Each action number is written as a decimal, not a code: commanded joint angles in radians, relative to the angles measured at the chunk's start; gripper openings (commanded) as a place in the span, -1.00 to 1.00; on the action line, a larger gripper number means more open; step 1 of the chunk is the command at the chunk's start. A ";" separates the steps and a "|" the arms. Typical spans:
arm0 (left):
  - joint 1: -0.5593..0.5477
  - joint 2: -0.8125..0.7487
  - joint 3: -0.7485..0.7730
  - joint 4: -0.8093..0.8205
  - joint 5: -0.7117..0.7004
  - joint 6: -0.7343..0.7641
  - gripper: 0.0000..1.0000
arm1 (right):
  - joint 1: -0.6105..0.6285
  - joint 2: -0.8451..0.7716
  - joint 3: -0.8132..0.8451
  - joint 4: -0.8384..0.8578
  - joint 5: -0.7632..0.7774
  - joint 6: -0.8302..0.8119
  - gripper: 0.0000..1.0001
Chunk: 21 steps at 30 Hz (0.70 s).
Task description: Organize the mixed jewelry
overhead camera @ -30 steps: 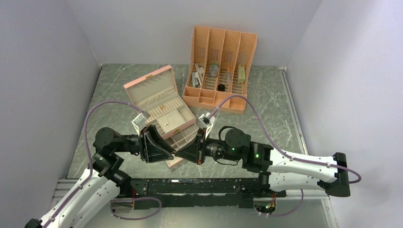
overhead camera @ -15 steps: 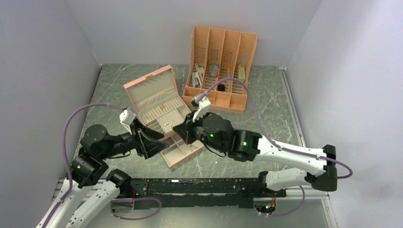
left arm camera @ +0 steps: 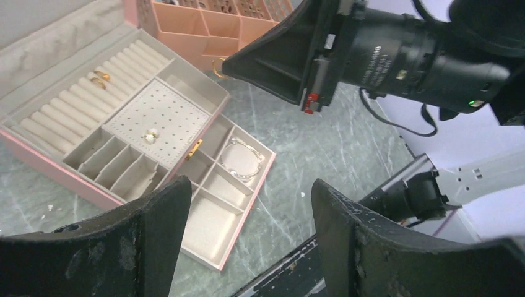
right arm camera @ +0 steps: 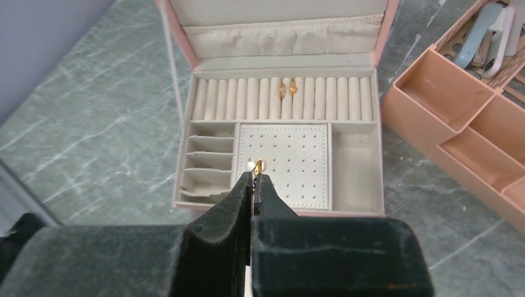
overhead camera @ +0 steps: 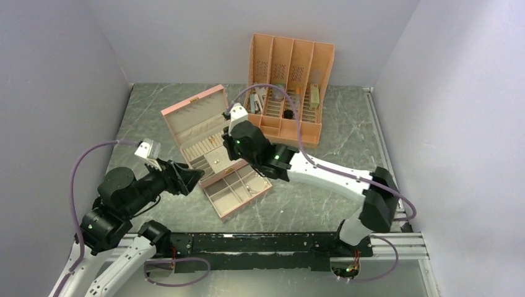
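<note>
Since a second ago the arms have split up. They were nose to nose in front of the box; now the right gripper has swung out over it and the left gripper has backed off to the left. The left jaws are spread wide with nothing in them.

The right one is clenched on a tiny gold piece, pinched at the very fingertips. It hangs well above the box, with a stud already on the peg pad. We can't tell if the piece is a ring or an earring. Two rings sit in the rolls, and a bracelet lies in the pulled-out drawer.

Handling-wise, we'd say this stuff weighs next to nothing and is hard, slick metal. It'll squirt out of the pads if squeezed off-centre, and thin posts could bend. Best bet is a tip-only pinch across the thickest part. We'd let go low over the pad so it doesn't bounce off.
</note>
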 commanded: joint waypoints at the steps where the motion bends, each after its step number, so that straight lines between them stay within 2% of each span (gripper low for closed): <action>1: 0.006 -0.013 -0.017 -0.008 -0.109 0.019 0.50 | -0.035 0.097 0.051 0.071 -0.032 -0.101 -1.00; 5: 0.006 -0.012 -0.032 0.005 -0.136 0.019 0.48 | -0.061 0.175 0.048 0.171 -0.048 -0.165 -1.00; 12: 0.006 -0.007 -0.039 0.023 -0.159 0.032 0.48 | -0.112 0.336 0.122 0.245 -0.111 -0.220 -1.00; 21: 0.006 -0.043 -0.055 0.026 -0.159 0.018 0.45 | -0.156 0.462 0.202 0.260 -0.149 -0.221 -1.00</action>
